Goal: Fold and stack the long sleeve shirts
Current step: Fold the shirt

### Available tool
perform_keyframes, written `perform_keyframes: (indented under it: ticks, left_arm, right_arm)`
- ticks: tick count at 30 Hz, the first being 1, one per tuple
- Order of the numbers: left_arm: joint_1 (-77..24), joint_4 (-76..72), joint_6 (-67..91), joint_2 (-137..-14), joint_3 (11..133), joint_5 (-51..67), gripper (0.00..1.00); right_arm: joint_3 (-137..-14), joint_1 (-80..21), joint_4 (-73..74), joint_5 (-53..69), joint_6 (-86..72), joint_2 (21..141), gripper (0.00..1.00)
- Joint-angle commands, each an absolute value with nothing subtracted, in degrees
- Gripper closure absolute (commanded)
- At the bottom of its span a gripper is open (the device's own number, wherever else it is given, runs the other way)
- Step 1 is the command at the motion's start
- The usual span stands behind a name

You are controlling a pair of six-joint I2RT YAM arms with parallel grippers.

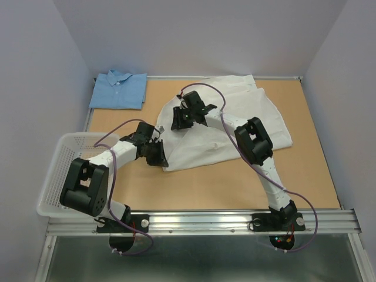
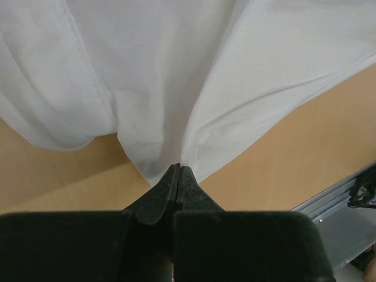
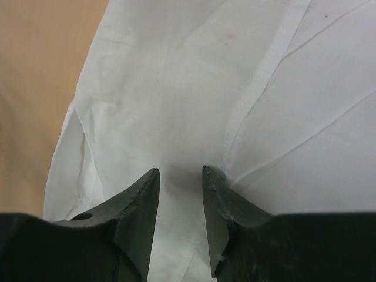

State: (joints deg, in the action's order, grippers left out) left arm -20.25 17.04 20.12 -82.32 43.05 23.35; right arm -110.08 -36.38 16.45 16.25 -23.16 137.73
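At the surface's [image 1: 235,182] far-left corner sits the folded blue shirt [image 1: 119,90], basket [image 1: 53,170] by the left edge. White shirt [image 1: 235,123] is spread mid-surface; left fingers [image 2: 167,189] are pinched on its near hem, right fingers [image 3: 144,197] apart over it.

One overhead, two wrist close-ups.
The top camera looks down from behind the arm bases [image 1: 281,216] over the whole table [image 1: 205,188]; each wrist camera faces past its own fingers [image 2: 158,200], close onto the white shirt [image 1: 258,111], shared by all three.
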Motion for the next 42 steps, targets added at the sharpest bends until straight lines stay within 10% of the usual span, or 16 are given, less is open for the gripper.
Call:
perform_keyframes:
  ticks: [1, 15, 30, 42]
  left_arm:
    - [-20.57, 18.28, 21.09, -81.73, 41.57, 21.45, 1.00]
    - [-20.83, 17.14, 25.13, -70.77, 51.33, 11.69, 0.31]
    - [-34.98, 4.84, 30.06, -81.64, 49.92, 24.61, 0.62]
    - [-34.19, 0.27, 29.97, -91.05, 46.41, 20.05, 0.76]
  right_arm:
    - [-111.27, -36.30, 19.34, 12.30, -22.33, 138.69, 0.58]
    - [-108.32, -30.08, 26.18, 3.87, -23.81, 121.75, 0.28]
    - [-54.86, 10.88, 25.23, 24.94, -26.89, 79.54, 0.42]
    - [-32.18, 13.10, -7.71, 45.17, -45.61, 75.76, 0.53]
